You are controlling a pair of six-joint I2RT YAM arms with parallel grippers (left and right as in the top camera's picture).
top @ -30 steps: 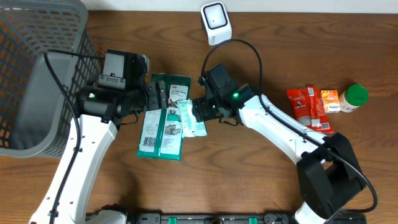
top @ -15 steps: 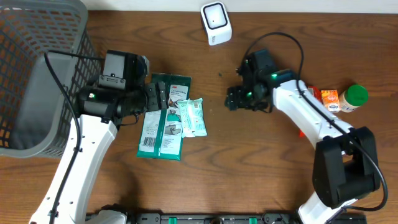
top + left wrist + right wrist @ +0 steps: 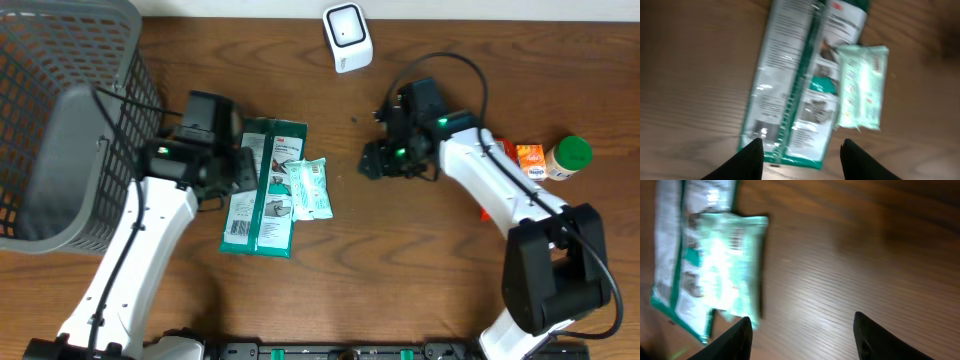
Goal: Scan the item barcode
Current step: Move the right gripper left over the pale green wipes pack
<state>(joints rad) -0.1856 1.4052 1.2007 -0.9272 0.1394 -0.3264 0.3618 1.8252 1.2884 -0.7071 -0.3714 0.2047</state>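
A: What is the biggest thing on the table (image 3: 400, 280)?

B: The grey basket (image 3: 130, 60). It stands behind the left gripper (image 3: 802, 150), on the side away from its fingers.

A: And in front of those fingers?

B: A long green package (image 3: 790, 100) lies flat, just ahead of the tips. The fingers are partly apart and hold nothing.

A: Where is the small item?

B: A small pale packet (image 3: 862, 85) lies half on the far edge of the package, between the two grippers. A barcode shows on its top face.

A: Does the right gripper (image 3: 802, 325) hold it?

B: No. Its fingers are apart and empty, above bare wood. The packet is ahead of them, a little to one side, not touching.

A: And the scanner (image 3: 347, 37)?

B: It stands well apart from both pairs of fingers, at the far edge of the table.
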